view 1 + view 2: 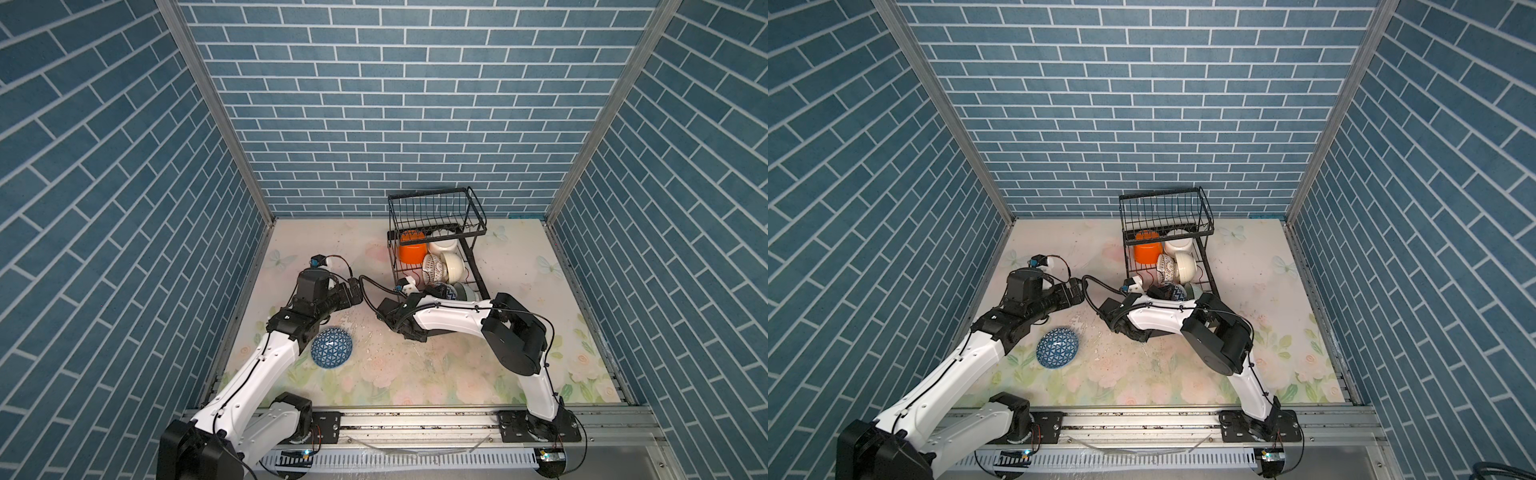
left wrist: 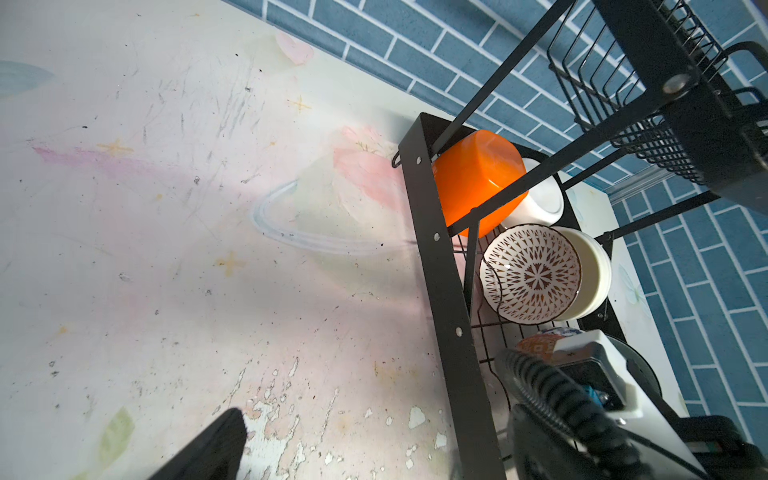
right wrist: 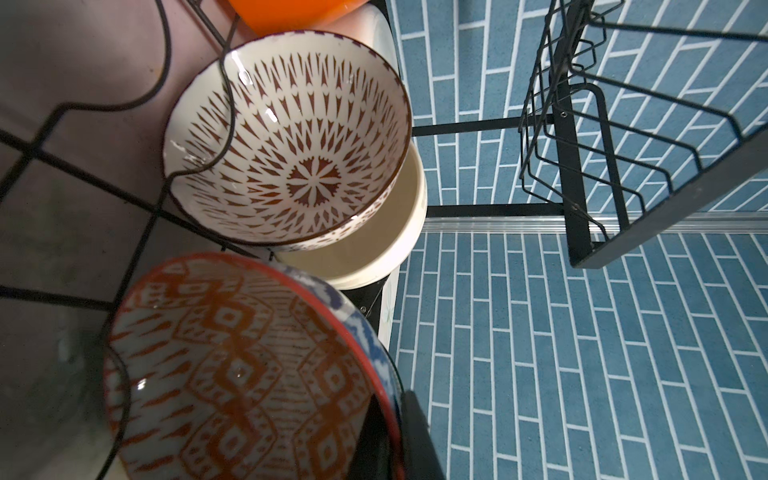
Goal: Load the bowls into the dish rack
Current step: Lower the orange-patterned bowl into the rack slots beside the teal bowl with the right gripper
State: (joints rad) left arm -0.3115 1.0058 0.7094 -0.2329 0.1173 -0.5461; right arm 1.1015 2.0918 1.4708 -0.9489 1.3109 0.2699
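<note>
The right gripper [image 3: 395, 419] is reaching into the near end of the black wire two-tier dish rack [image 1: 400, 266], jaws pinched tight on the rim of the round ceramic bowl with the orange diamond pattern [image 3: 245, 374], standing it on edge against a blue-and-white patterned bowl [image 3: 357, 328] behind it; at twelve o'clock from it the brown-starred white bowl [image 3: 291, 145] is leaning on a cream bowl [image 3: 374, 241], and beyond those the glossy orange bowl [image 1: 412, 252] and a plain white bowl [image 1: 444, 246] are sitting under the raised basket; the trick here, I reckon, is easing the rim down between the curved divider wires before letting go, so the bowl is not rolling off its neighbour; a slow release and a straight pull-back toward six o'clock should be keeping those tilted bowls from being knocked; meanwhile the left gripper [image 1: 355, 293] is hovering at nine o'clock of the rack, jaws spread wide and holding nothing; one bowl is waiting on the floral tabletop [image 1: 457, 374], the blue triangle-patterned bowl [image 1: 332, 348] sitting upright at seven o'clock, beside the left arm.
</note>
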